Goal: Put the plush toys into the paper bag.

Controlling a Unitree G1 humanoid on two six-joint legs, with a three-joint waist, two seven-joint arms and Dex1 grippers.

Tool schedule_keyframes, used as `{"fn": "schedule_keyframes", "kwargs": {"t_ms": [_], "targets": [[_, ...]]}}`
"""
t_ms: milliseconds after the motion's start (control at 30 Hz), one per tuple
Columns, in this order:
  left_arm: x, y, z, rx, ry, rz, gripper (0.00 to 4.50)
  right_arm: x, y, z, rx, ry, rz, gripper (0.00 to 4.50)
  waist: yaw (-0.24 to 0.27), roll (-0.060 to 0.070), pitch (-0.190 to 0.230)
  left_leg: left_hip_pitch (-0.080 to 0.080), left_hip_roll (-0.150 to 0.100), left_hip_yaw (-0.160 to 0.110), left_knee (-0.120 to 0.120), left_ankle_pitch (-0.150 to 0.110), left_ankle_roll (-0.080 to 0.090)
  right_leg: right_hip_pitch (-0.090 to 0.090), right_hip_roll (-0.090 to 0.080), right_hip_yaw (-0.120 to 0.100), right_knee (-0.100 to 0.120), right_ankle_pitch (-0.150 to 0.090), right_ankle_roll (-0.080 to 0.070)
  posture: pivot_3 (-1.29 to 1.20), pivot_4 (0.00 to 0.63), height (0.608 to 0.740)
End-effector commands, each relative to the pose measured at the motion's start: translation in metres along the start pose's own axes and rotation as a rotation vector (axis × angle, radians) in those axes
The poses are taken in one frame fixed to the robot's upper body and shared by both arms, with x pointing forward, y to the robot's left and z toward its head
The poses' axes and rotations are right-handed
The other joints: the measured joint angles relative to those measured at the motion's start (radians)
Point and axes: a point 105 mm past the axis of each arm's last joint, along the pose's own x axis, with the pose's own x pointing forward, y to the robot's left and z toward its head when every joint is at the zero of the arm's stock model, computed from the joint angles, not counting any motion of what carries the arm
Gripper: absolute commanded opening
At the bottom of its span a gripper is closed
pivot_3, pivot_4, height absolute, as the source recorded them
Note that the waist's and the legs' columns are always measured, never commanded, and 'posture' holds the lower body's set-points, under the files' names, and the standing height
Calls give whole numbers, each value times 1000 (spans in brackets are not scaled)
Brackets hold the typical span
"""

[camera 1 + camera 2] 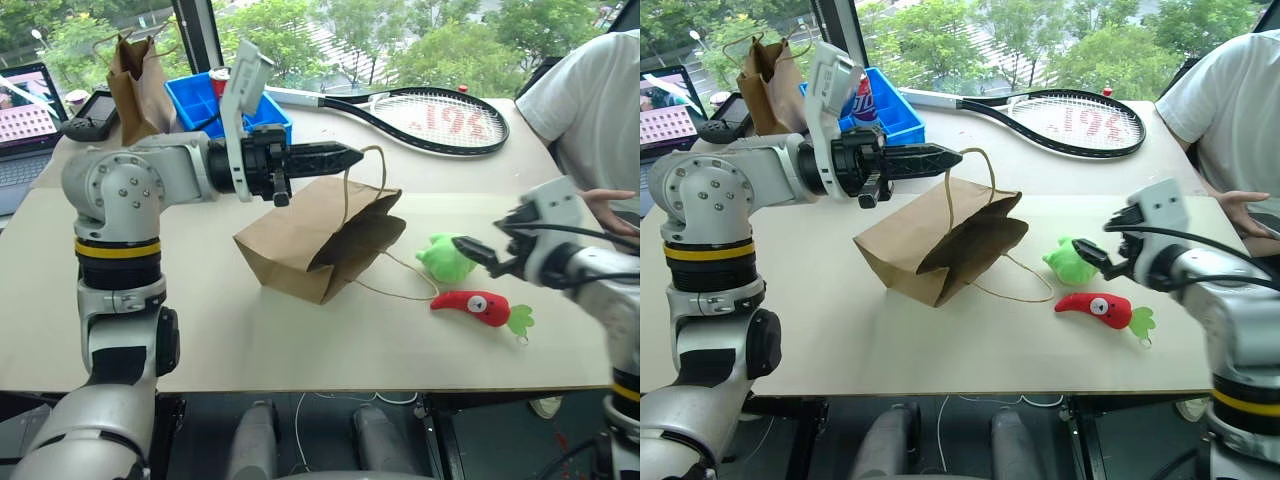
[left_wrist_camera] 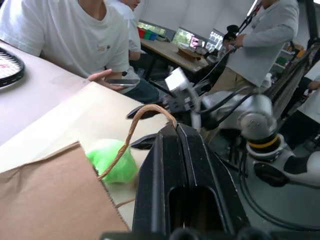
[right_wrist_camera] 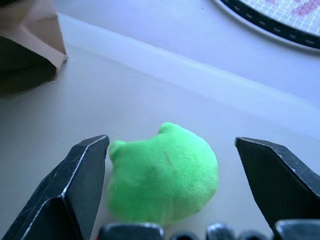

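Right now, from the head camera, the paper bag [image 1: 318, 238] lies tipped on the bench [image 1: 250, 330] with its mouth facing the two plush toys. The left gripper [image 1: 340, 156] has its jaws pressed together on one twine handle [image 1: 362, 175], lifting that side so the mouth gapes. The green ball [image 1: 445, 257] sits just beside the mouth, and the red chili [image 1: 480, 306] lies near it, closer to the bench's front edge. The right gripper [image 1: 478, 254] hangs just beside the ball with its jaws spread, holding nothing. A racket [image 1: 420, 115] and a blue bin [image 1: 232, 104] lie well behind, and a person in a white shirt [image 1: 590, 100] sits at the far right.

Along the left wrist, the shut jaws pinch the twine loop, with the bag's brown edge and the green ball beyond.

Along the right wrist, the spread jaws stand to either side of the ball, not yet touching it.

I judge this the first pick: neither toy is bagged. The next move calls for closing on the ball, then carrying it into the held-open mouth.
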Motion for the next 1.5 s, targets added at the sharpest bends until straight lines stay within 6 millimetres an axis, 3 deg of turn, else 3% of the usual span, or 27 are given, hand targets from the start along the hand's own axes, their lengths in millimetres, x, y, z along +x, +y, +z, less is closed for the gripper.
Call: {"fn": "schedule_keyframes", "kwargs": {"t_ms": [33,67,133,167,267,400,533,633,767,1033,1167,1267,1367,1500], "targets": [[-3,-10,14,24,-41,-4,0,18,-6,-21,-26,52,-31,4468,0,1,1,-1,0,0,0,0,0,-1,0,0,0,0,0,0,150,740],[-3,-10,15,19,-45,-2,0,20,-5,-25,-19,62,-29,4468,0,1,1,-1,-1,0,0,0,0,-1,0,0,0,0,0,0,150,740],[-4,-11,18,1,-59,-1,0,22,-5,-41,-24,107,-23,3929,0,1,1,-1,-1,0,0,0,0,0,-1,0,0,0,1,0,150,740],[-4,-11,18,-8,-65,-1,0,22,-5,-45,-30,119,-22,3895,0,1,1,-1,-1,0,0,0,0,0,-1,0,0,0,1,0,150,740],[-3,-13,18,-37,-73,-5,0,12,-10,-33,-64,62,-30,2765,5,1,1,0,-1,0,1,0,0,2,-1,0,0,0,1,0,150,740],[2,-18,12,-66,-62,-27,0,-19,-10,24,-174,-136,12,1431,7,1,1,0,-2,0,1,0,0,2,-2,0,0,0,2,0,150,740],[4,-19,11,-75,-59,-33,0,-52,17,68,-336,-238,162,69,1,2,1,-1,-2,0,0,0,0,1,-2,0,0,-1,2,0,150,740],[5,-18,12,-70,-56,-28,0,-68,49,81,-452,-247,302,13,-3,2,1,1,-2,-1,-2,0,0,1,-1,0,0,-1,2,0,150,740],[5,-18,14,-55,-54,-21,0,-74,89,78,-475,-224,486,13,-1,2,1,1,-2,-1,-1,0,0,2,-2,0,-1,-1,2,0,150,740],[7,-18,14,-59,-65,-27,0,-39,126,80,-552,-209,549,13,0,2,1,-1,-2,-1,-1,0,0,0,-2,0,-1,-1,2,0,150,740],[9,-20,14,-64,-74,-44,0,-9,140,66,-627,-125,582,13,1,2,1,-2,-2,-1,-1,0,0,-1,-2,0,-2,-1,2,0,150,740],[12,-21,14,-64,-80,-48,0,3,154,60,-667,-107,635,13,2,1,1,-2,-2,-1,-1,0,0,-1,-2,0,-2,-1,2,0,150,740],[12,-23,14,-64,-87,-52,0,6,177,59,-607,-152,736,13,2,1,1,-2,-2,-1,-1,0,0,-1,-2,0,-2,-1,2,0,150,740],[9,-22,14,-60,-96,-35,0,26,174,61,-510,-200,600,13,2,1,1,-2,-2,-1,-1,0,0,-1,-2,-1,-2,0,2,0,150,740]]}}
